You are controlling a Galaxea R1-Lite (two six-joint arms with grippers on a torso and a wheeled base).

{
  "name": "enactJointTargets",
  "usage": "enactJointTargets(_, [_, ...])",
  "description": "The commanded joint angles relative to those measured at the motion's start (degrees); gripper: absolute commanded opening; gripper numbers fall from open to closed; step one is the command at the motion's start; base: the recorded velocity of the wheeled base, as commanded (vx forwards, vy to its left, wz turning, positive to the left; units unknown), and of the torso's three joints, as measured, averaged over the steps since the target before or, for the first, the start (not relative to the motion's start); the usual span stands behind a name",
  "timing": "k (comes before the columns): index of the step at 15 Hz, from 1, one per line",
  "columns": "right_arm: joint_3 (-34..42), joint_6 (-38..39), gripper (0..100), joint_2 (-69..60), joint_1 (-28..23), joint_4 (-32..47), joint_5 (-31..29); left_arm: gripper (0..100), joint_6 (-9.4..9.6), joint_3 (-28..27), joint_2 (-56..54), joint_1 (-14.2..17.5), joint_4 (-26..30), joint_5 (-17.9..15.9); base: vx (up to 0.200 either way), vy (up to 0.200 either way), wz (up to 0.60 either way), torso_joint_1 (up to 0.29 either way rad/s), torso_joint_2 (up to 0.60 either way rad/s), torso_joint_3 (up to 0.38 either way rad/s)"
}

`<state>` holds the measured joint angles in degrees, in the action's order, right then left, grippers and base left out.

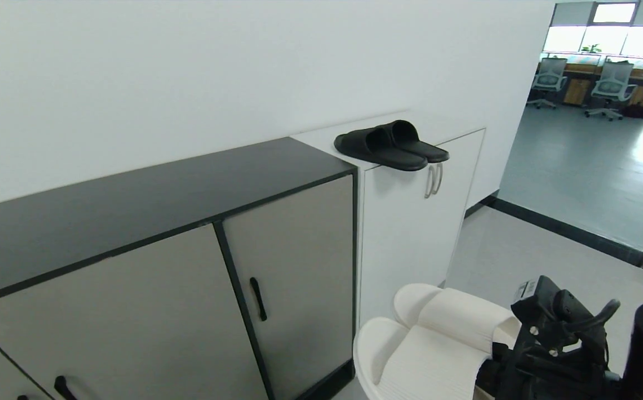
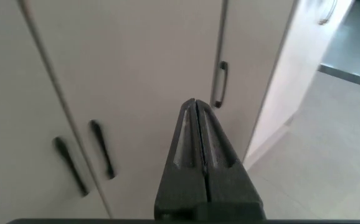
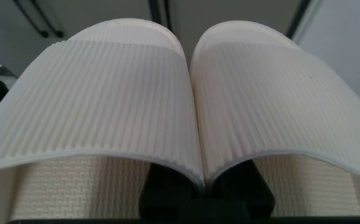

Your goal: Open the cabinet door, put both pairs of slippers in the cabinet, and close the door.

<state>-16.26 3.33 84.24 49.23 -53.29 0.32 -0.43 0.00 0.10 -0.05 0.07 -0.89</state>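
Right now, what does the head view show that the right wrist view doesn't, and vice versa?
Head only: black slippers sitting on top of the white cabinet, and the dark-topped cabinet beside it, doors closed. Right wrist only: the ribbed straps up close, pressed side by side, and the dimpled footbeds beneath. Both: the white slippers held by the right tool, with dark door handles behind.

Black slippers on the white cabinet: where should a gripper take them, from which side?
Pinch the adjoining inner edges at the heels, coming from the cabinet's front. The black slippers lie side by side, touching, on the white cabinet, heels overhanging its front edge, so fingers could likely slip above and below. The right gripper holds the white slippers similarly.
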Motion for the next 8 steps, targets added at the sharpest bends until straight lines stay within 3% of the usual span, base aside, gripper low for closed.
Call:
enactJointTargets(1, [0.0,0.01,0,0.14,-0.01,0.02,0.03,0,-0.01,0.0,-0.01,0.05,0.01,0.01,0.0,0.0,0.6,-0.017,0.0,0.002])
enactJointTargets(8, [0.0,-0.08,0,0.14,-0.01,0.02,0.03,0,-0.01,0.0,0.08,0.05,0.01,0.01,0.0,0.0,0.6,0.001,0.0,0.002])
